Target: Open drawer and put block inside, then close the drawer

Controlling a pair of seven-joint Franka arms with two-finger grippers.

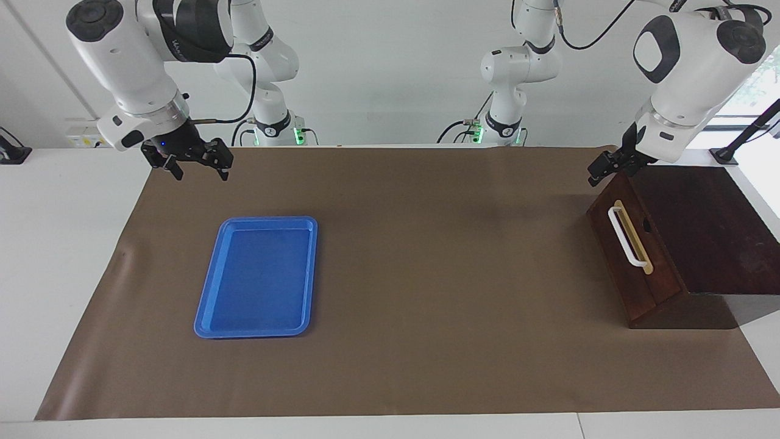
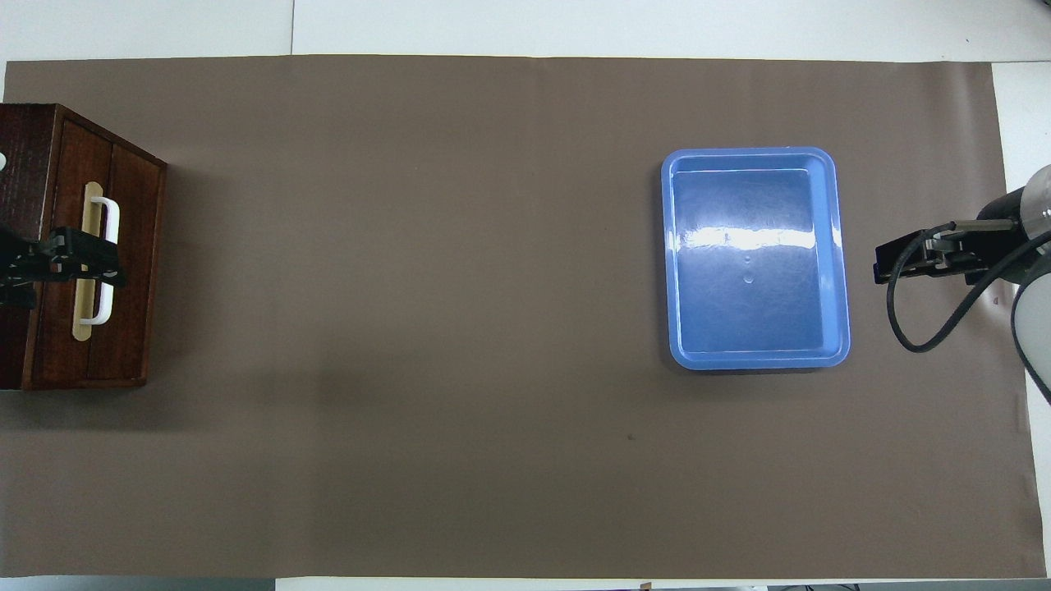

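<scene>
Dark reddish-brown drawer (image 1: pixel 637 259) shut, white bar handle (image 1: pixel 627 238) on tan strip, left gripper (image 1: pixel 600 171) over its top edge, grip unclear, right gripper (image 1: pixel 195 164) spread wide, empty, above the counter (image 1: pixel 426 274).

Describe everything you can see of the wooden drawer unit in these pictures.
The drawer is shut, its dark reddish-brown wooden front flush with the cabinet. A white bar handle is mounted on a tan strip on the front. It stands on the brown mat at the left arm's end of the table. The left hand hovers over its top edge; contact cannot be told.
</scene>
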